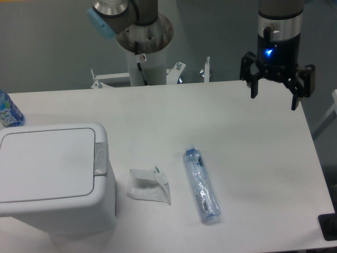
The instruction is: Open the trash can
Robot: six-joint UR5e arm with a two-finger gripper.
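**Lid still down, arm far from the bin**

The trash can [55,179] sits at about eight o'clock on the counter [237,137], in the near-left corner, and is the largest thing in view. Its flat lid lies closed and level with the rim, and the small grey push-button [100,159] on the lid's right edge shows no sign of being pressed. By that evidence the task has not begun in any visible way: nothing is opened, and the whole job is left.

The gripper [276,97] hangs at about two o'clock, above the far-right part of the counter and well apart from the bin. Its jaws are spread wide and hold nothing; a blue light glows on the body above them.

Between the two lie loose items: a crumpled white wrapper [149,186] just right of the bin, near six o'clock, and a clear plastic bottle [201,184] lying on its side beside it. Part of another bottle with a blue label [8,110] peeks in at nine o'clock, behind the bin.

What seems to remain: carry the gripper across the counter toward eight o'clock, come down on the grey button, and press so the lid lifts. The wrapper and bottle lie near that path, so a high approach looks wise.
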